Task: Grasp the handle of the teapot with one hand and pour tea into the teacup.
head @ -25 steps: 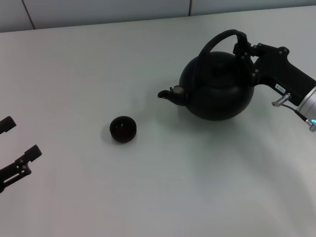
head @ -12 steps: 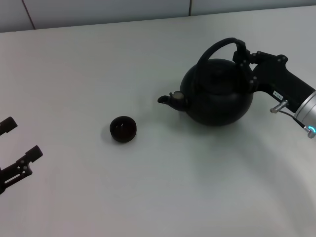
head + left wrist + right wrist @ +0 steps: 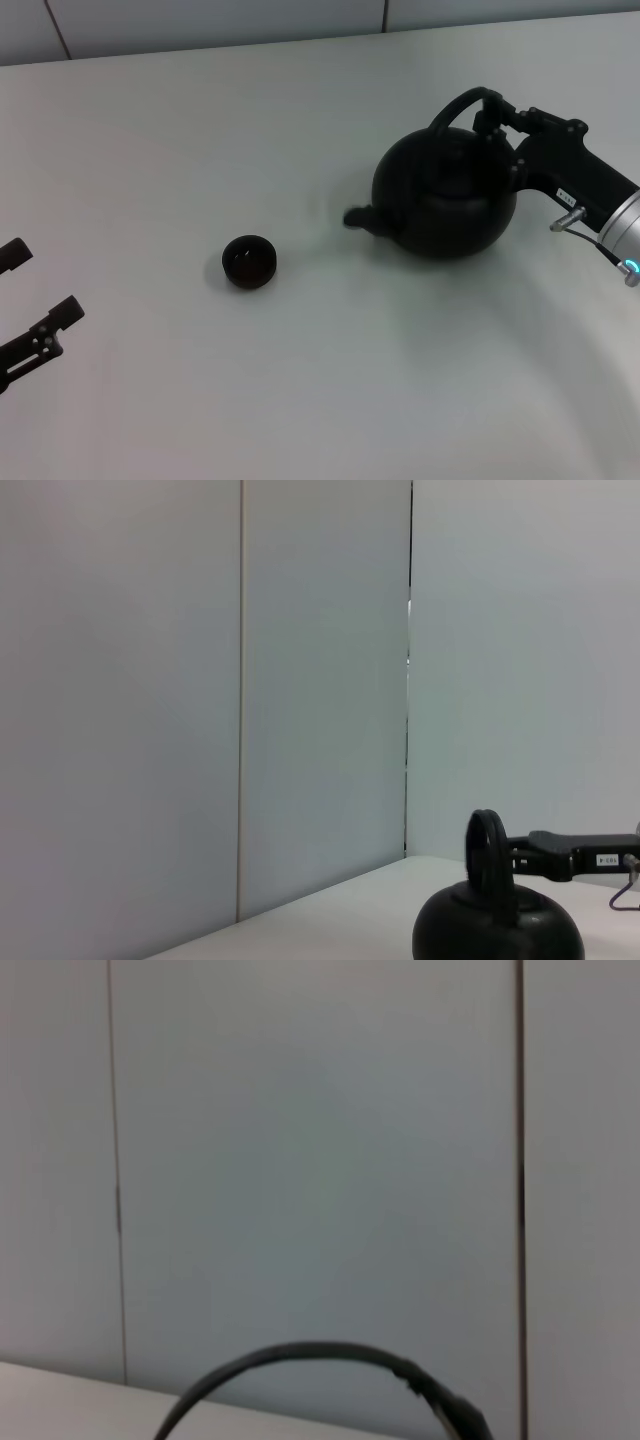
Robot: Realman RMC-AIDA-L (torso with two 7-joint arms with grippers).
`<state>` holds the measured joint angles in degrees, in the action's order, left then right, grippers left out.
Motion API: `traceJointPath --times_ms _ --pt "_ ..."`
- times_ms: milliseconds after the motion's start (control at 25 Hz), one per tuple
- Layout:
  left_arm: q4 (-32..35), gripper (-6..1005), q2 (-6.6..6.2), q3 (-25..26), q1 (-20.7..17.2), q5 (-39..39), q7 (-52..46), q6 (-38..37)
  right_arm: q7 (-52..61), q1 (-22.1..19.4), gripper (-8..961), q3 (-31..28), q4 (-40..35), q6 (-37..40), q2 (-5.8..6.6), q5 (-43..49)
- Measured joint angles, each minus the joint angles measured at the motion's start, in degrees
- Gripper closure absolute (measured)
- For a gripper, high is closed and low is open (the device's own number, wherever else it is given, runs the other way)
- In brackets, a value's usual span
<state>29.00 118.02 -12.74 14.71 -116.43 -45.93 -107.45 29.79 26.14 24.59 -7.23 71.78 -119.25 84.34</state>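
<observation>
The black teapot (image 3: pixel 445 200) is at the right of the white table, its spout (image 3: pixel 358 217) aimed left toward the teacup. My right gripper (image 3: pixel 497 125) is shut on the right side of the arched handle (image 3: pixel 462 102). The small dark teacup (image 3: pixel 249 262) stands to the left of the spout, a clear gap away. In the left wrist view the teapot (image 3: pixel 498 932), its handle (image 3: pixel 488 855) and the right gripper (image 3: pixel 565 852) show far off. The right wrist view shows only the handle's arc (image 3: pixel 320 1353). My left gripper (image 3: pixel 38 285) hangs open at the lower left.
The white table (image 3: pixel 300 400) runs back to a pale panelled wall (image 3: pixel 200 20). Nothing else stands on it.
The teapot has been lowered, its spout shifting a little right, and the handle and right gripper have come lower. The teacup and left arm have not moved.
</observation>
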Motion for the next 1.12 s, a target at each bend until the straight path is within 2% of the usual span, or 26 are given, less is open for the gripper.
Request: traceJointPath --times_ms 160,400,600,1000,1120 --pt "0.0 172 0.00 0.2 -0.2 0.0 0.0 -0.3 0.2 -0.3 732 0.0 0.1 -0.1 0.00 0.0" --pt "0.0 172 0.00 0.3 -0.4 0.1 0.0 -0.9 0.2 -2.0 495 -1.0 0.1 2.9 0.00 0.0" --pt "0.1 172 0.00 0.3 -0.4 0.1 0.0 -1.1 0.2 -3.9 382 -2.3 0.1 5.1 0.00 0.0" --pt "-1.3 172 0.01 0.1 -0.4 0.1 0.5 -0.9 0.0 -9.9 382 -9.6 3.0 11.6 0.00 -0.7" --pt "-1.3 172 0.00 0.1 -0.2 0.0 0.5 -0.8 0.6 -10.7 382 -8.9 2.9 14.6 0.11 -0.1"
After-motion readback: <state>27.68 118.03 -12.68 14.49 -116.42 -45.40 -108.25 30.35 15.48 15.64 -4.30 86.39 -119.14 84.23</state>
